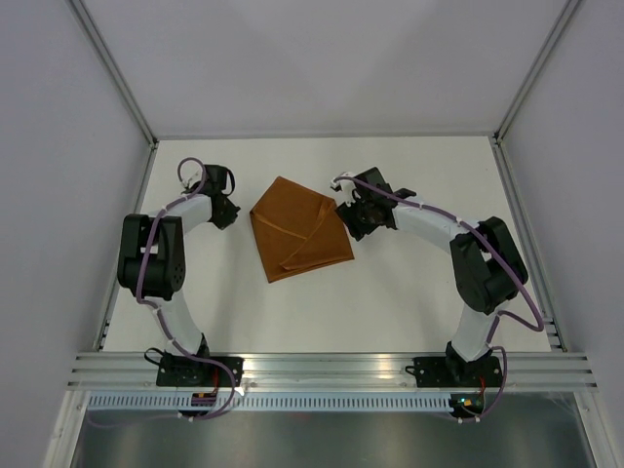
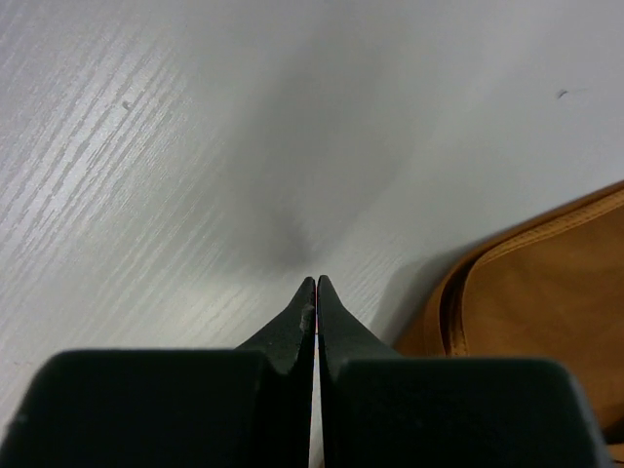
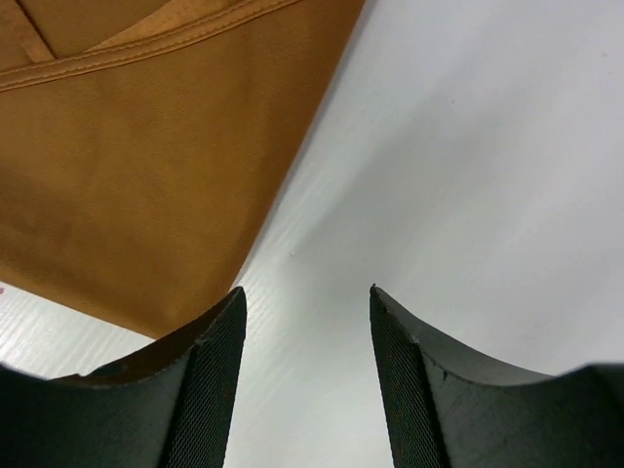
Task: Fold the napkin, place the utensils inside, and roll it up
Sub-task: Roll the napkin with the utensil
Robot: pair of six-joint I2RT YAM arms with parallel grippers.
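**Centre, slightly to the far side:** large rust-orange, creased square fabric napkin (image 1: 300, 229), lying flat on the white worktop (image 1: 409, 292) and turned corner-on like a diamond. Shows overlapping flaps and hemmed seams on top, so probably folded over at least once. Sits between the two arms, within reach of both.

**Left:** left claw (image 1: 224, 211) low over bare worktop just beside the napkin's left edge. In the left wrist view, black fingers (image 2: 292, 336) pressed tip to tip with nothing between them, and the hemmed edge (image 2: 546, 292) off to the right, not pinched. Suggests a closure that missed the cloth, or a blunt tip made ready for pressing or sliding.

**Right:** right claw (image 1: 353, 216) at the napkin's right corner. In the right wrist view, jaws parted to a moderate gap over white surface and holding nothing, with the cloth's edge (image 3: 146, 146) running down to the left finger. Well placed for taking that corner.

**Open room:** bare worktop on the near side, up to the metal rail (image 1: 331, 369), with a narrower strip beyond the far corner. No utensils visible in any view.
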